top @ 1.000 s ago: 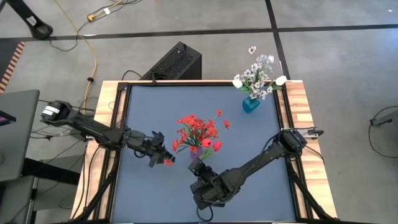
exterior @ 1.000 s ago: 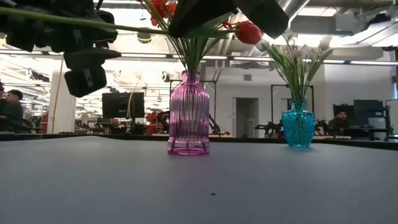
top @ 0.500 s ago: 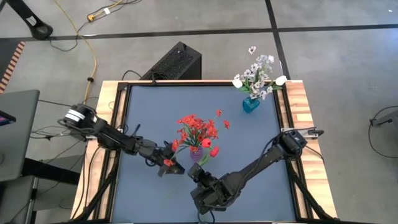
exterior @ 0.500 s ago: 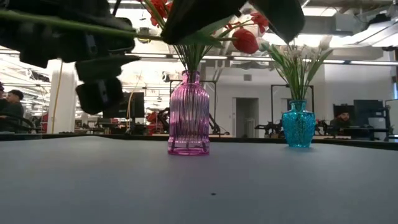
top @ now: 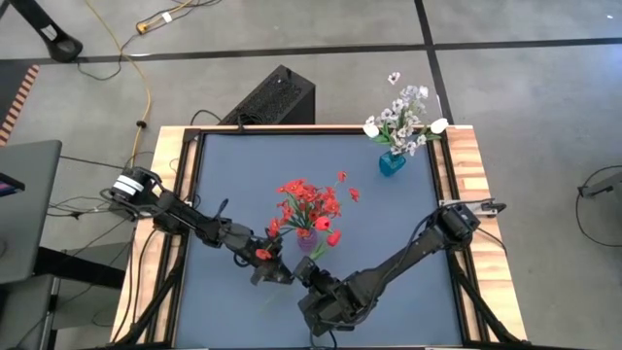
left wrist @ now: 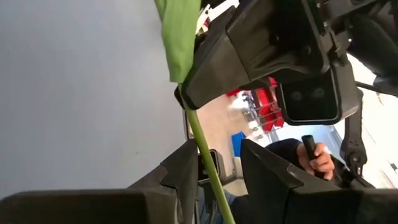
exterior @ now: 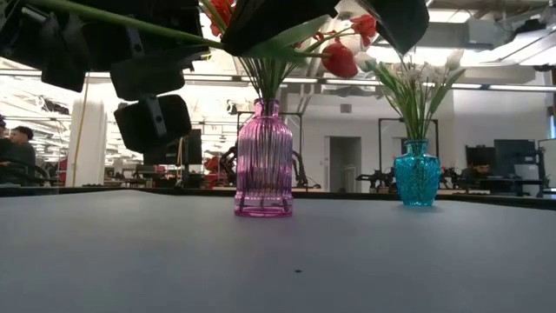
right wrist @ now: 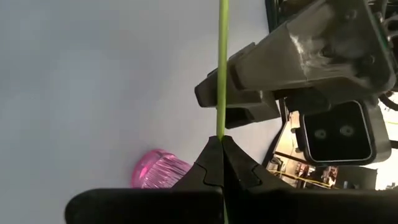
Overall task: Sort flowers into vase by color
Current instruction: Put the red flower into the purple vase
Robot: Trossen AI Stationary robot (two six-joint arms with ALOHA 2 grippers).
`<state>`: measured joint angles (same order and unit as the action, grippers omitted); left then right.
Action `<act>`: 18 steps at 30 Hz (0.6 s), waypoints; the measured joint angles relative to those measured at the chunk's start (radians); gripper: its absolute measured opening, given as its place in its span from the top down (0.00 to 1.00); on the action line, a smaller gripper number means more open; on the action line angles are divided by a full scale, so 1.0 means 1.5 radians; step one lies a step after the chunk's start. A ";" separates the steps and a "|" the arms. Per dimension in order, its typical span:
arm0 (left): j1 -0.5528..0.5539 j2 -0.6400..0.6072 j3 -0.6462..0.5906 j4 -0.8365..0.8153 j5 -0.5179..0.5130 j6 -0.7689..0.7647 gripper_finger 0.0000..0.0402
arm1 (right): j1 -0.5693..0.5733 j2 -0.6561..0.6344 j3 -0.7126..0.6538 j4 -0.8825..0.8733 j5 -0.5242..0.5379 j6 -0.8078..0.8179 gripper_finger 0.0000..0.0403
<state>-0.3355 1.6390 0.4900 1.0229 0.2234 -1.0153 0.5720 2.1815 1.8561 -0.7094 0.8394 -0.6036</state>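
Handover of a red stem: right gripper holding, left gripper closing in

My right gripper (right wrist: 222, 140) has its fingers pressed fully together on the thin green stem (right wrist: 221, 68) of a red flower (top: 333, 237). The stem runs straight out ahead of those fingertips. The red bud sits off to the other side of this gripper, close beside the red bunch in the pink vase (exterior: 263, 158).

My left gripper (left wrist: 219, 163) stands partly open with the same stem passing between its two fingers; it has not clamped. In the high view it sits just beside the right gripper, nearly touching. I cannot tell whether either left finger touches the stem.

Handling, as I judge it:
- The stem looks light and thin, and likely springy; it should bend rather than break.
- It appears smooth, so a loose pinch may let it turn or slide.
- The green leaf (left wrist: 178, 34) is soft and offers poor purchase.
- Best hold is on bare stem, between my right fingertips and the leaf, clear of the bud.

Placement:
- The pink vase stands on the table (top: 233, 175) just beyond both grippers.
- The blue vase (top: 391, 162) with the white flowers (top: 403, 115) lies well apart, at the far corner.

Risk: releasing the right gripper before the left has closed would drop the stem
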 joint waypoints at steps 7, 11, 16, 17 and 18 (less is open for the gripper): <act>0.000 0.000 0.000 -0.014 -0.005 -0.003 0.85 | 0.003 0.000 0.000 0.011 0.000 -0.021 0.96; 0.000 -0.001 0.000 -0.016 0.000 0.003 0.94 | 0.003 0.000 0.000 0.014 0.000 -0.021 0.95; -0.001 -0.001 0.000 -0.017 0.003 0.005 0.99 | 0.009 0.000 0.000 0.048 -0.001 -0.012 0.83; 0.000 -0.001 0.000 -0.016 0.000 0.006 0.99 | 0.012 0.000 0.000 0.048 -0.003 -0.018 0.80; 0.000 -0.001 0.000 -0.015 0.000 0.006 0.99 | 0.014 0.000 0.000 0.046 -0.003 -0.020 0.77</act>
<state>-0.3352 1.6379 0.4900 0.9999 0.2230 -1.0060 0.5933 2.1811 1.8561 -0.6411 0.8356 -0.6334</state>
